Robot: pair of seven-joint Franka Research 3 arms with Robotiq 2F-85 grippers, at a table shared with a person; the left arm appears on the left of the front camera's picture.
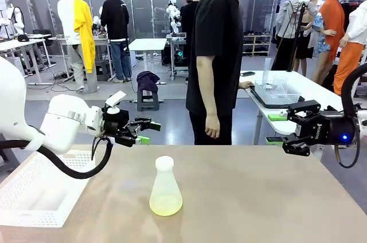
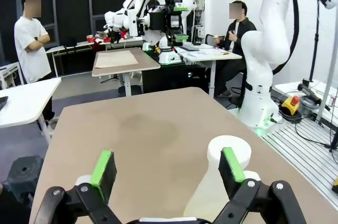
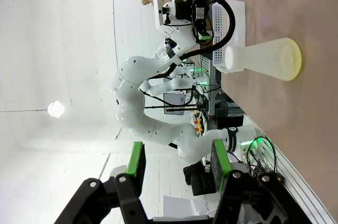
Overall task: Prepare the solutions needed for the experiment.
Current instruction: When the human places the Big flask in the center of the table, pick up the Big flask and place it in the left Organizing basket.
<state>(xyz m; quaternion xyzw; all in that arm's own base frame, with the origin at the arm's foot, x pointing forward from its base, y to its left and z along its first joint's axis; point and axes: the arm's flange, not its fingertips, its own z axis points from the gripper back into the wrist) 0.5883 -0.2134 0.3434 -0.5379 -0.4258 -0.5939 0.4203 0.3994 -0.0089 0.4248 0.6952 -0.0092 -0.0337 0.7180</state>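
Solutions (image 1: 166,204), pale yellow-green, pool in the flask (image 1: 165,185) standing mid-table (image 1: 258,197). Likely light, smooth, tippable; grip the narrow neck, keep upright. Left gripper (image 1: 150,131) hovers beyond-left of the flask, jaws wide, empty. Right gripper (image 1: 277,128), beyond-right, half-open, empty.

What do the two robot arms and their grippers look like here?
Both arms are glossy white with rounded links. Each ends in a black two-finger gripper with bright green pads: left gripper, right gripper. A thick black cable loops under the left arm; another curves behind the right wrist, which has a blue light and white lettering.
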